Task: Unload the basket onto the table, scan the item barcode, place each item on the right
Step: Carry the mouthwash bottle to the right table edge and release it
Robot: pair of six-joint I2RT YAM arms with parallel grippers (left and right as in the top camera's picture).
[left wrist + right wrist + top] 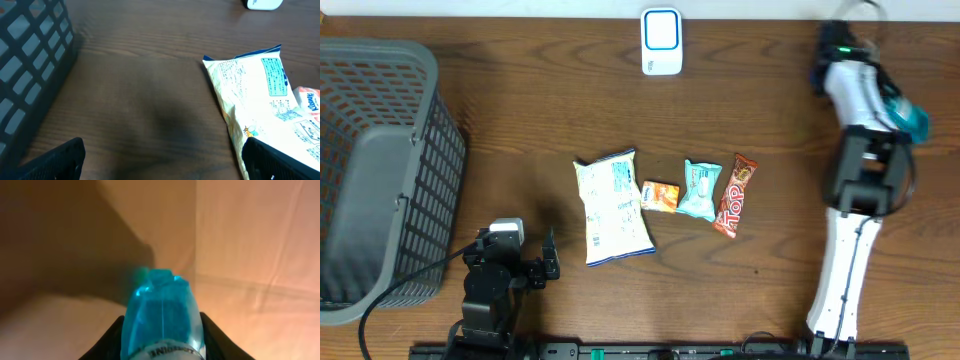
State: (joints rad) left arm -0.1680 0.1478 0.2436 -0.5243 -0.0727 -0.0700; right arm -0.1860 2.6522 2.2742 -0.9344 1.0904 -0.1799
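Note:
Four items lie in a row mid-table: a large pale snack bag (pixel 612 208) (pixel 260 95), a small orange packet (pixel 660 196) (pixel 310 102), a light blue packet (pixel 700 189) and a red bar (pixel 735 195). No barcode can be made out from here. My right gripper (pixel 895 105) (pixel 161 325) is raised at the far right, shut on a blue item, away from the other items. My left gripper (pixel 516 255) (pixel 162 150) stands open over bare wood, left of the snack bag, its right finger (pixel 270 160) by the bag's edge.
A dark grey mesh basket (pixel 430 190) (pixel 30 65) fills the left side. A white and blue scanner dock (pixel 661 41) (pixel 262 4) stands at the table's far edge, centre. The right wrist view shows only a blurred tan background behind the item.

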